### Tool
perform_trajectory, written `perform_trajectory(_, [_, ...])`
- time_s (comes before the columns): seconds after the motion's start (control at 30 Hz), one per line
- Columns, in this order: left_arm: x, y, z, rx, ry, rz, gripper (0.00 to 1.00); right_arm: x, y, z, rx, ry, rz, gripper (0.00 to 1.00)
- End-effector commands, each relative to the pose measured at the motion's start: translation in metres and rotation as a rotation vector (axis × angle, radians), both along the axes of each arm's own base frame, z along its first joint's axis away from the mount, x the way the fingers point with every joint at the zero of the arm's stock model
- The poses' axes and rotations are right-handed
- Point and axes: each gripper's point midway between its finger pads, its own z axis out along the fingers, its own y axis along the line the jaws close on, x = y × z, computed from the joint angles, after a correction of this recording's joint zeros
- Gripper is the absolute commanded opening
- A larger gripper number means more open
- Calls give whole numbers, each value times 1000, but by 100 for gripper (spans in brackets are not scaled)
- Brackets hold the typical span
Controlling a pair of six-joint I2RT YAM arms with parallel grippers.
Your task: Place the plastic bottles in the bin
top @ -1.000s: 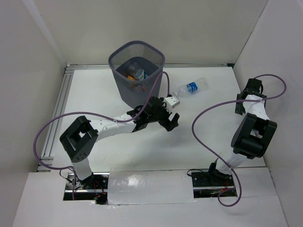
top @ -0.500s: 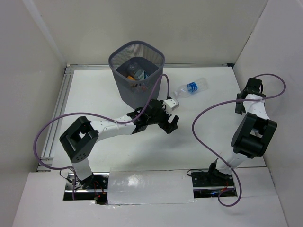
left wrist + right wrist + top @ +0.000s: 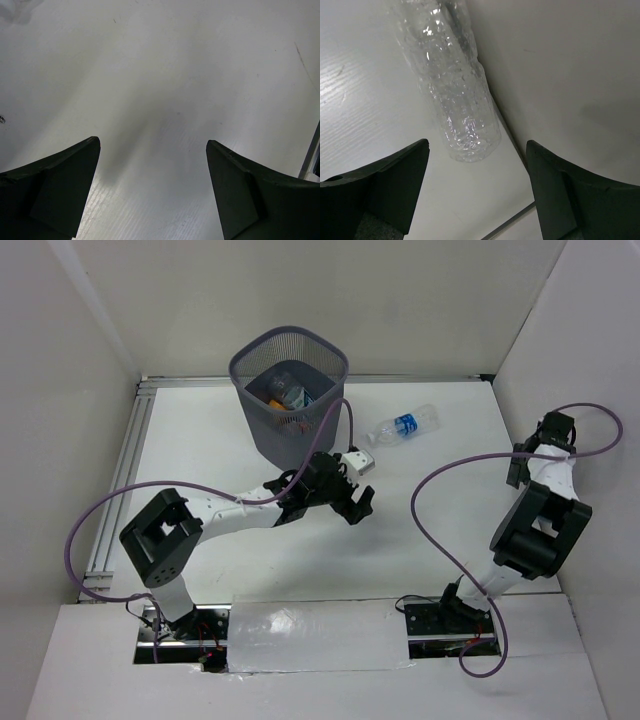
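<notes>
1. left gripper [image 3: 355, 503]: released, jaws spread wide. in its wrist view i see the two fingers [image 3: 55, 190] framing nothing but bare table [image 3: 165, 75].
2. it hangs over the middle of the table. the bin [image 3: 240, 365] is close by at its 11 o'clock, and the blue-label bottle [image 3: 402, 427] is at its 1 o'clock, apart from it.
3. the blue-label bottle lies on its side on the table, neck toward 8 o'clock, at the bin's 4 o'clock and outside it.
4. right gripper [image 3: 476, 150]: also released, fingers apart and gripping nothing. a clear bottle [image 3: 450, 90] lies straight ahead at its 12 o'clock, its near end level with the fingertips and touching neither of them.
5. that clear bottle rests on the table along the foot of the wall [image 3: 560, 60]. i can't make out a label on it from here, and in the top view the right arm [image 3: 535, 530] hides it.
6. the bin stands upright at the table's 12 o'clock edge, a little toward 11. inside i can pick out an orange bottle [image 3: 273, 400] and a blue-marked bottle [image 3: 294, 394]; the rest is too small to tell.
7. the left arm [image 3: 160, 540] reaches from its base at 7 o'clock across to the centre. the right arm rises from 5 o'clock and folds out to the 3 o'clock edge by the wall, with a purple cable [image 3: 425, 515] looping beside it.
</notes>
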Motion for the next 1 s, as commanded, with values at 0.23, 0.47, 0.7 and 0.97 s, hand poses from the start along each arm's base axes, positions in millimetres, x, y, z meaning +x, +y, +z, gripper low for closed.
perform_trajectory(0.23, [4,-10,34,-86,-62,-6,100,-14,-1,0,0,-8,-27,82])
perform_trajectory(0.47, [-1,-11,28,-83,-49,-12,100,-30,1,-8,10,-17,-85,80])
perform_trajectory(0.7, [-8,-10,24,-76,-43,-21,100,-39,10,-20,25,-45,-127,80])
perform_trajectory(0.97, [-7,-11,26,-84,-48,-21,100,-30,20,-13,58,-89,-52,80])
